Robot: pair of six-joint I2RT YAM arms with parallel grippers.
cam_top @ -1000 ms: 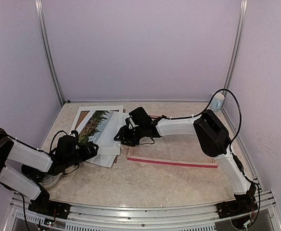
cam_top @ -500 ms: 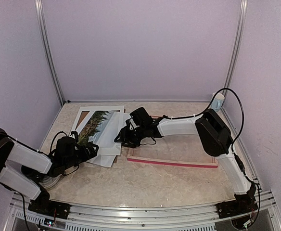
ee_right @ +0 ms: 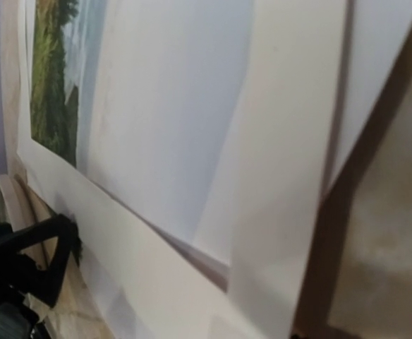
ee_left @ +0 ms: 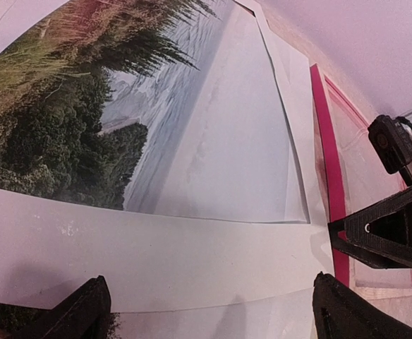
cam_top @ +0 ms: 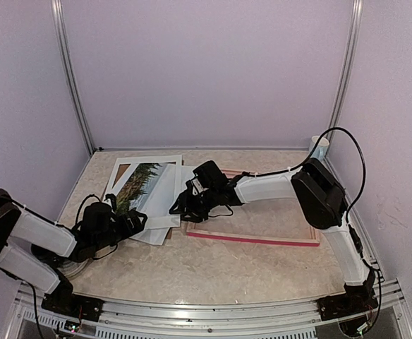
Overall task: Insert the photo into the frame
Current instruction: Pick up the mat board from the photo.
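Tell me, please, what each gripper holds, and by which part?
The left gripper holds nothing: its jaws gape over the white sheets. The right gripper sits at the sheets' edge beside the frame; whether it grips one cannot be told.

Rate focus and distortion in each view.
Top external: evenly lit and sharp, the photo and frame clear. Left wrist: sharp, but wide-angle bending curves the white sheets. Right wrist: too close, everything soft, the sheets' edges blurred.
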